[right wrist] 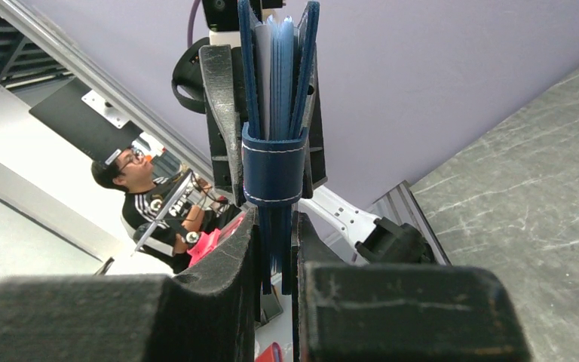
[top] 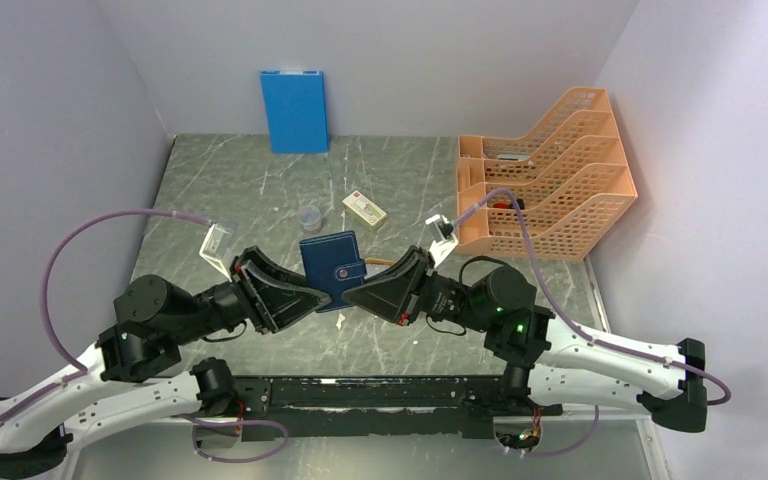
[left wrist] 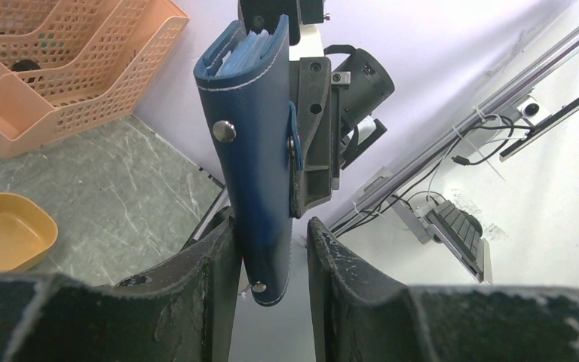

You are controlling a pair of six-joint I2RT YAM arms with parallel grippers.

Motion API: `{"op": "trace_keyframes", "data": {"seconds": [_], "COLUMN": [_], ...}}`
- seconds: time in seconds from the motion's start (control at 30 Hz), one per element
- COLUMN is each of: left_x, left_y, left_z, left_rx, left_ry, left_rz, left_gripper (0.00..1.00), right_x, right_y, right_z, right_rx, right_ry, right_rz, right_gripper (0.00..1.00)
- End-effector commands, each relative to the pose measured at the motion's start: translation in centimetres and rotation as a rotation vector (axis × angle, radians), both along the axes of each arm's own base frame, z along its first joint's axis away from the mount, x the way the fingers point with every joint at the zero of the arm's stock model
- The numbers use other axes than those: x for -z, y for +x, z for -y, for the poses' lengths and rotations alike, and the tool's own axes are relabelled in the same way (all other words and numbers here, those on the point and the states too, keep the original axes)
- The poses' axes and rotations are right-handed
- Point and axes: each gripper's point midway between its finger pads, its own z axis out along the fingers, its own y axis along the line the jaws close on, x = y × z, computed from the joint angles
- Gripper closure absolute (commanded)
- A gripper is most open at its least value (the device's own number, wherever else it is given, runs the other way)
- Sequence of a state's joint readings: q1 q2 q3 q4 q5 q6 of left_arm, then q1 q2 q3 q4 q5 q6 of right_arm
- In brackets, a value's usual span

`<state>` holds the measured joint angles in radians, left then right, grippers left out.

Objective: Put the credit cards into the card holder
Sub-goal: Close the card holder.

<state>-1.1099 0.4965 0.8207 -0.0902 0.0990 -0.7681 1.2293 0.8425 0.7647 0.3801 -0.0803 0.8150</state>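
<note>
**Now: card holder shared between both claws, mid-bench**

Right now I have the card holder [top: 332,262] sitting between my two claws over the middle of the bench [top: 260,200], its navy cover facing up at the top camera.

The right claw [right wrist: 275,226] is pinched tight on one edge of the holder, both fingers pressed against the covers. From that wrist I look straight into the fold. The snap tab [right wrist: 274,170] wraps across the edge. Behind it, lighter blue pockets and the pale edge of the credit cards [right wrist: 262,75] stand between the covers.

The left claw [left wrist: 273,237] is partly open and straddles the opposite end of the holder. One finger lies against the cover. The other finger stands just off it, with a sliver of daylight between, so I read no firm grip there.

Farther back on the bench, a cream box [top: 364,211] and a small clear cup [top: 309,217] lie near each other. A blue folder [top: 294,110] leans on the far wall, an orange mesh rack [top: 550,180] fills the far right, and an orange tray [left wrist: 4,230] shows in the left wrist view.
</note>
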Motion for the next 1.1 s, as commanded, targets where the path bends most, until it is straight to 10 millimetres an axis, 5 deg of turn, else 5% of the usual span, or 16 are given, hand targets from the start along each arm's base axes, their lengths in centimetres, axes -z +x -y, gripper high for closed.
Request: {"op": "trace_keyframes", "data": {"seconds": [0.0,0.4,0.57,0.83,0.97,1.07], "left_x": [-0.7,-0.5,-0.4,-0.2,0.8,2.5], "left_y": [-0.2,-0.2,-0.1,0.2,1.3,2.8], "left_z": [0.5,0.6,0.7,0.3,-0.7,-2.2], "left_rx": [0.021,0.022,0.022,-0.005,-0.086,-0.201], "left_ry": [-0.028,-0.020,-0.022,-0.008,0.051,0.127], "left_rz": [0.008,0.003,0.003,-0.010,-0.046,-0.098], "left_gripper": [0.59,0.75,0.95,0.95,0.95,0.95], "right_x": [-2.0,-1.8,-1.6,-1.3,-1.1,-0.7], "right_y": [-0.2,-0.2,-0.4,-0.8,-0.8,-0.7], "right_z": [0.4,0.2,-0.2,-0.5,-0.2,0.6], "right_rx": [-0.006,-0.014,-0.029,-0.056,-0.045,-0.020], "right_ry": [0.067,0.052,0.037,0.008,-0.049,-0.129], "right_rz": [0.027,0.025,0.028,0.040,0.063,0.098], "right_gripper": [1.00,1.00,1.00,1.00,0.57,0.38]}}
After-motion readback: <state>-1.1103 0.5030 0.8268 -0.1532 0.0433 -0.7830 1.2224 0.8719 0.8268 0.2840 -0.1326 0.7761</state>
